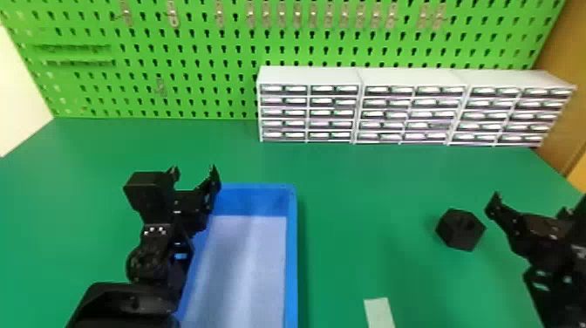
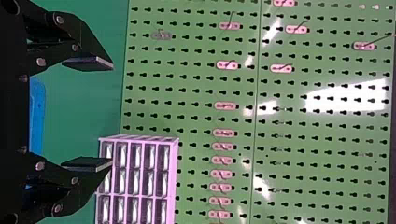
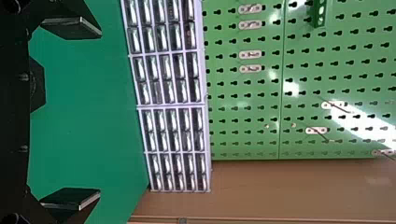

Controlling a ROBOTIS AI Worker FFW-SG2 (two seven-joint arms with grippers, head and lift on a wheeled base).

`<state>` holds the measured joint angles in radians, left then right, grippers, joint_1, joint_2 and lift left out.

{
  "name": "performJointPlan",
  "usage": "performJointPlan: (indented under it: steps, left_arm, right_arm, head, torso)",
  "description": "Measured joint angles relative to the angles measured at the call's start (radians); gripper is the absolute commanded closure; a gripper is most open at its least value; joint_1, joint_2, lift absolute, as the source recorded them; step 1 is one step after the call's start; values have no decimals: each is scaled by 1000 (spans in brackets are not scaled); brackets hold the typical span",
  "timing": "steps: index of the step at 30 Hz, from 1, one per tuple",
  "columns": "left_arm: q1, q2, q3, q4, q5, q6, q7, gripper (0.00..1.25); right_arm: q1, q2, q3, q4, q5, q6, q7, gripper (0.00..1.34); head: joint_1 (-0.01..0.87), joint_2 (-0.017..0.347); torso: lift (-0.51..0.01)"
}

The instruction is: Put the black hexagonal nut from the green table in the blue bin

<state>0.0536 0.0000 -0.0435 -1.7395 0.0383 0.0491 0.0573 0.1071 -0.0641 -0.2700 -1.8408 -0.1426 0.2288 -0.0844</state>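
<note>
Black hexagonal nut (image 1: 460, 230), one: loose on the green table (image 1: 344, 183), well apart from the blue bin (image 1: 291, 244) and just left of my right gripper (image 3: 99, 113).

Right gripper: fingers spread, grasping nothing; near the nut, which lies outside the opening.

Left gripper (image 1: 194, 169): fingers parted and empty, at the bin's far left corner.

Bin: one, no nut in the part I can see.

Step in hand, as I judge it: approach for the pick. Next move called for: bring the right gripper leftward, lower it with the fingers astride the nut, then close. Carry to the bin follows.
</note>
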Motion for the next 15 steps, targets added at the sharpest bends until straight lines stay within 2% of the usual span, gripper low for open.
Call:
performJointPlan:
  steps: [15]
  left_arm:
    - [7, 0, 9, -6, 0, 0, 0, 516]
  right_arm:
    - [0, 0, 9, 0, -2, 16, 0, 108]
  head:
    - [657, 57]
  torso:
    - [-95]
